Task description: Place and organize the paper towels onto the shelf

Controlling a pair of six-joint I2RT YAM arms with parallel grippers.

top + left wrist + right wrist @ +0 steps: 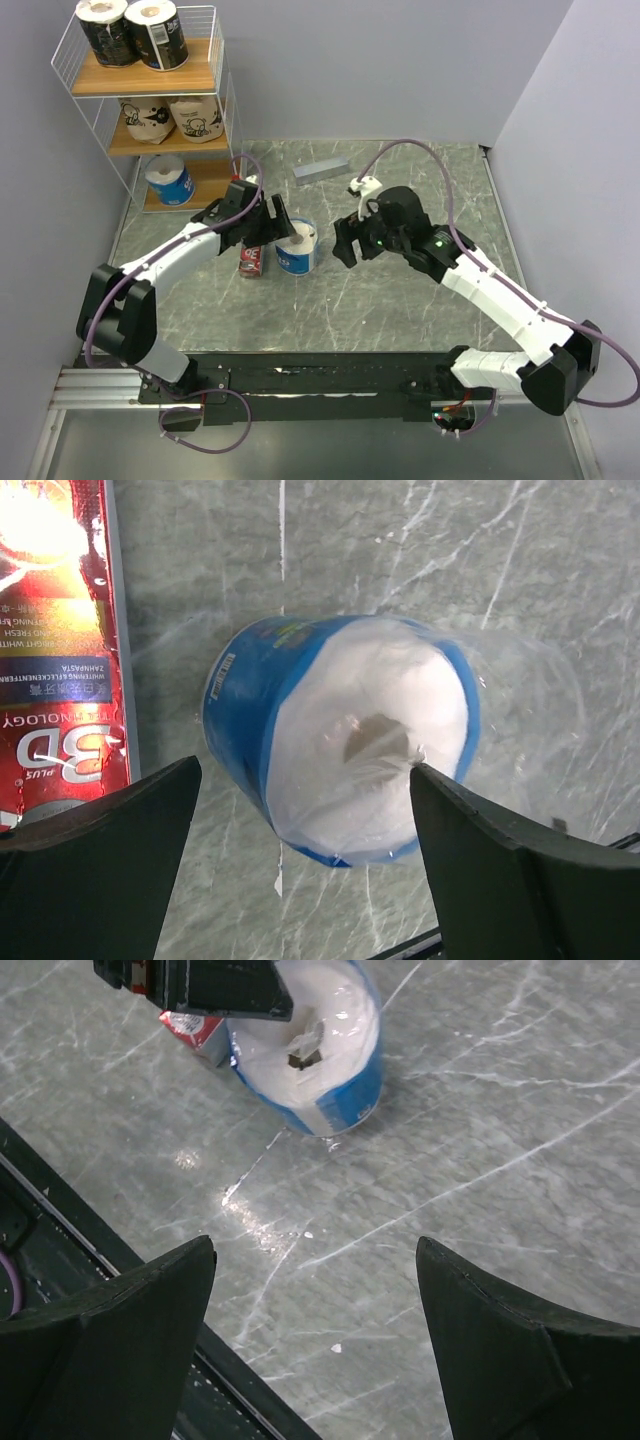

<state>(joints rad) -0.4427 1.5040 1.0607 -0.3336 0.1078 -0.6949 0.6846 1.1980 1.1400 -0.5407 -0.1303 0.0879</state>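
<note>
Left gripper (305,780) is spread wide astride blue-and-white wrapped paper towel roll (350,740), standing on grey marbled table (400,540). Risk judged: only slack plastic wrap (520,680) pinched, roll dropped; adjacent flat red box (60,680) nudged.

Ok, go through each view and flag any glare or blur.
Top external: evenly lit, sharp, only soft shadows on the table. Left wrist: glare washes out one end of the red box; the wrap on the blue-and-white roll glints. Right wrist: bright reflected patches on the table near the roll.
</note>
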